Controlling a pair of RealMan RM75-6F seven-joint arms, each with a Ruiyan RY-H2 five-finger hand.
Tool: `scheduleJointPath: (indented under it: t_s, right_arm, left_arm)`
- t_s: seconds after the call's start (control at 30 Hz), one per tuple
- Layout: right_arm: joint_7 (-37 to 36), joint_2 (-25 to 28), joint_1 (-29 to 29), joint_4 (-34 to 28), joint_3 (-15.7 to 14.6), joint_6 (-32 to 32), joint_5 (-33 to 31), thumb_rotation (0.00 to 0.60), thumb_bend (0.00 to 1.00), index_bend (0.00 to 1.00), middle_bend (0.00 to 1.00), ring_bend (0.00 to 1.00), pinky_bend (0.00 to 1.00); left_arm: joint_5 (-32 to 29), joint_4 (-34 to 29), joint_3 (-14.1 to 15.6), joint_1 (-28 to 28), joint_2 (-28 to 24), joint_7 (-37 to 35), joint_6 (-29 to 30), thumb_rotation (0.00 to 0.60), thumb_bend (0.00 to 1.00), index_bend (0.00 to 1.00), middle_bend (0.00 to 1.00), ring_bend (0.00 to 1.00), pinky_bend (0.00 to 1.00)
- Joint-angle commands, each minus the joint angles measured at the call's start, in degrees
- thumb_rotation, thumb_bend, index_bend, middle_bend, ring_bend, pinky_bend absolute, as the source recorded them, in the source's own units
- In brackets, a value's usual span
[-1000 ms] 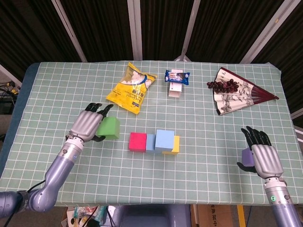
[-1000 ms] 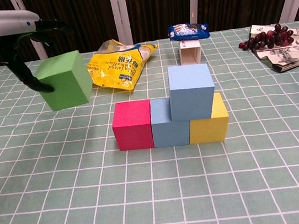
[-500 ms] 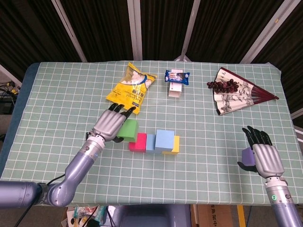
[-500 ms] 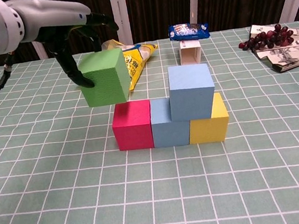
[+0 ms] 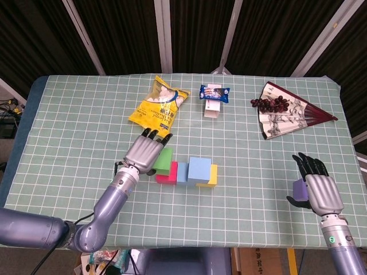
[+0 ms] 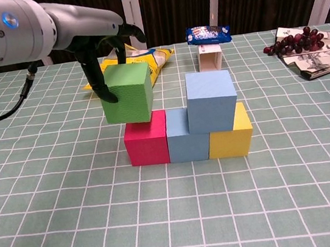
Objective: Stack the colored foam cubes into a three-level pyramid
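The green foam cube (image 6: pixel 126 94) is gripped from above by the left hand (image 5: pixel 148 150), whose dark fingers (image 6: pixel 99 83) wrap its far and near faces. In the chest view we see it tilted slightly and raised over the red cube (image 6: pixel 146 138), its lower edge at or just above the red top; we cannot tell whether the two touch. It overhangs the red cube toward 9 o'clock.

The base row runs 9 to 3 o'clock: red cube, a light blue cube (image 6: pixel 180 137), a yellow cube (image 6: pixel 231 132), all touching. A second light blue cube (image 6: pixel 211 100) sits on the seam between blue and yellow.

We judge that the green cube belongs on the other seam, between red and blue, so its target lies toward 3 o'clock from the hand, beside the upper blue cube. The coming move turns on this short sideways offset and on levelling the cube.

In the head view the right hand (image 5: pixel 318 188), well apart at 4 o'clock from the stack, rests against a purple cube (image 5: pixel 299 188); whether it is gripping it we cannot tell.

Farther back on the worktop (image 5: pixel 69 114) lie a yellow snack bag (image 5: pixel 159 107), a blue snack packet (image 5: pixel 214 92) on a small box, and a folding fan (image 5: pixel 287 113) with grapes (image 5: pixel 269 103).
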State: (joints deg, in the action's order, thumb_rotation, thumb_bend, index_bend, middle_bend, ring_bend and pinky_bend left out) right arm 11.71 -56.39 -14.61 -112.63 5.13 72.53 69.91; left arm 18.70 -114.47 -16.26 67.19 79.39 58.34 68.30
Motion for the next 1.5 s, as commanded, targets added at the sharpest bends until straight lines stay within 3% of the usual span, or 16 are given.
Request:
scheduleJointPath:
  t_s: [0.03,1.5]
  right_arm:
    - [-0.3,0.1,0.0,0.0,0.1,-0.1,-0.1,0.600,0.20,0.00,0.00,0.00,0.00]
    - [-1.9,0.9,0.2,-0.9,0.3,-0.7,0.7,0.600,0.20,0.00,0.00,0.00,0.00]
  left_arm:
    - [-1.0,0.2,-0.1,1.1,0.8,0.4,0.5,0.600,0.34,0.04,0.39,0.10,0.10]
    - [-5.2,3.9,1.0,8.6,7.6,2.1,4.6,0.600,0.34,0.04,0.39,0.10,0.10]
